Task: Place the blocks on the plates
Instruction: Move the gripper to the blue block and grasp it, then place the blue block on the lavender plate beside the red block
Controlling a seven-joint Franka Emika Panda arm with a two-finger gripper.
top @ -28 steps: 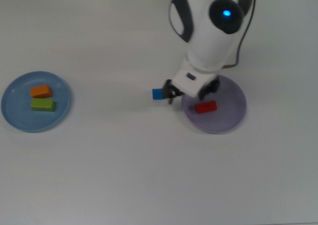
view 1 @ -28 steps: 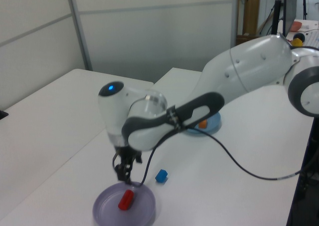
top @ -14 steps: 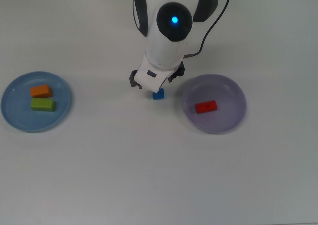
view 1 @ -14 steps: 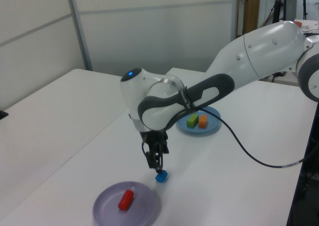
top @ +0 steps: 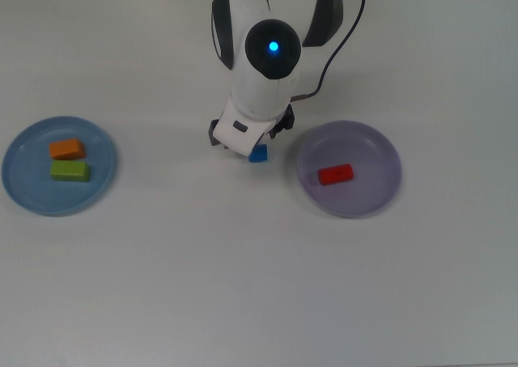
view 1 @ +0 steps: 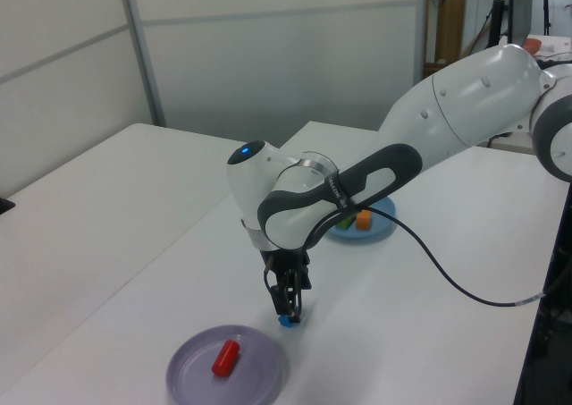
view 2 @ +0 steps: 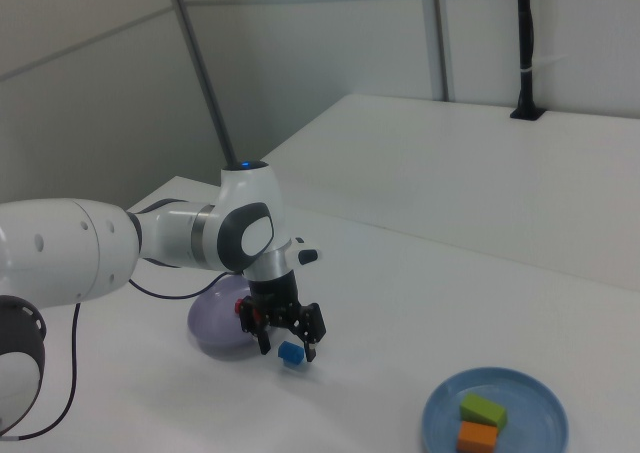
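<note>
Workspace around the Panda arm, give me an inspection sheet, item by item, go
Surface: white table, bare away from the plates.
Job's things: orange block and green block on light blue plate; red block on lavender plate; blue cube on the table between the plates.
Clutter: nothing seen.
Grippers: gripper open, low over the blue cube, fingers straddling it.
Cables: black cable hangs from the arm.
Surroundings: grey partition walls.

Blue cube [top: 258, 154], red block [top: 335, 174] on lavender plate [top: 380, 190], orange block [top: 66, 149], green block [top: 70, 171], light-blue plate [top: 24, 189]
</note>
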